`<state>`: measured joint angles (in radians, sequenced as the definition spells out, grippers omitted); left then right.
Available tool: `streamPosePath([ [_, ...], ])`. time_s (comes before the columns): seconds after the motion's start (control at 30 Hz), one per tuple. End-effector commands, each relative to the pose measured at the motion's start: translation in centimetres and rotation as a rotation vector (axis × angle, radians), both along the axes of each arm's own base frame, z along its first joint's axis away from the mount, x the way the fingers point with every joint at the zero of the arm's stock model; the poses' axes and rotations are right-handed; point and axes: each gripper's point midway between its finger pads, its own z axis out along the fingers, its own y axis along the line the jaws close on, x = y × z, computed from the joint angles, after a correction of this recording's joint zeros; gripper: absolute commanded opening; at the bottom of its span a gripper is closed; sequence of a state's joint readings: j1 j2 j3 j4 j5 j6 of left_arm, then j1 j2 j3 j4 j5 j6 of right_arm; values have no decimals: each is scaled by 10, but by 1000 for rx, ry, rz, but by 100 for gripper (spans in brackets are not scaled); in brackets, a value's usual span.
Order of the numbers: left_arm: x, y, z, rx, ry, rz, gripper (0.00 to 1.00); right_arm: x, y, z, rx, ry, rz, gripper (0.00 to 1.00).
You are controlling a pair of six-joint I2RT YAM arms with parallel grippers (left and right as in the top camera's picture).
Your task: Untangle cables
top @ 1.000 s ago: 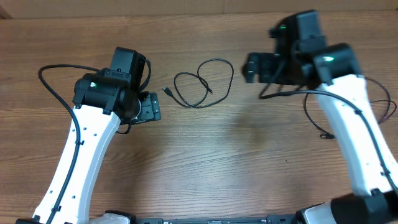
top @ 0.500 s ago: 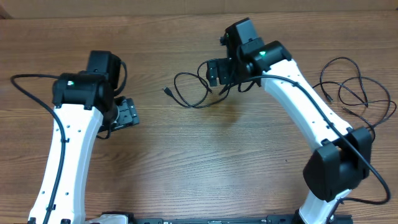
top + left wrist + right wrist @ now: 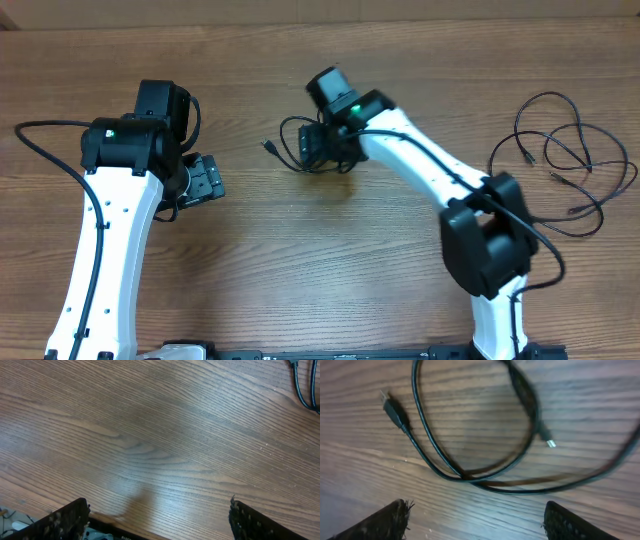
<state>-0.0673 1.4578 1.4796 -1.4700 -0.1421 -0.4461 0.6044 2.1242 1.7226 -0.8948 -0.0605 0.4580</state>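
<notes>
A thin black cable lies in a loose loop at the table's centre back, its plug (image 3: 269, 147) pointing left. My right gripper (image 3: 322, 148) hovers over this loop, open and empty. In the right wrist view the loop (image 3: 445, 467) lies just ahead of the open fingers (image 3: 475, 520), with a large plug (image 3: 394, 410) at the left and a small connector (image 3: 547, 441) at the right. A second tangle of thin black cables (image 3: 584, 127) lies at the far right. My left gripper (image 3: 205, 180) is open and empty, left of the loop; a cable end (image 3: 300, 385) shows at its view's top right.
The wooden table (image 3: 330, 260) runs across the whole view. A thicker black arm cable (image 3: 40, 145) curves out to the left of the left arm. The right arm reaches diagonally from its base at the bottom right (image 3: 490, 250).
My right arm has swung far left, from the right side of the table to above the central cable loop. My left arm drew back to the left, then stayed still.
</notes>
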Motion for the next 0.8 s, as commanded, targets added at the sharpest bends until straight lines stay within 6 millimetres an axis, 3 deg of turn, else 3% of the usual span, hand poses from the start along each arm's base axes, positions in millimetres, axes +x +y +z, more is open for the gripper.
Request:
streamPosePath([
  [0.0, -1, -2, 1, -14, -5, 3, 89, 3, 0, -9, -27, -8, -118, 84],
  [0.37, -1, -5, 0, -34, -3, 0, 89, 15, -22, -15, -88, -63, -464, 84],
  [0.77, -2, -6, 0, -39, 2, 0, 88, 5, -42, -38, -127, -49, -620, 86],
])
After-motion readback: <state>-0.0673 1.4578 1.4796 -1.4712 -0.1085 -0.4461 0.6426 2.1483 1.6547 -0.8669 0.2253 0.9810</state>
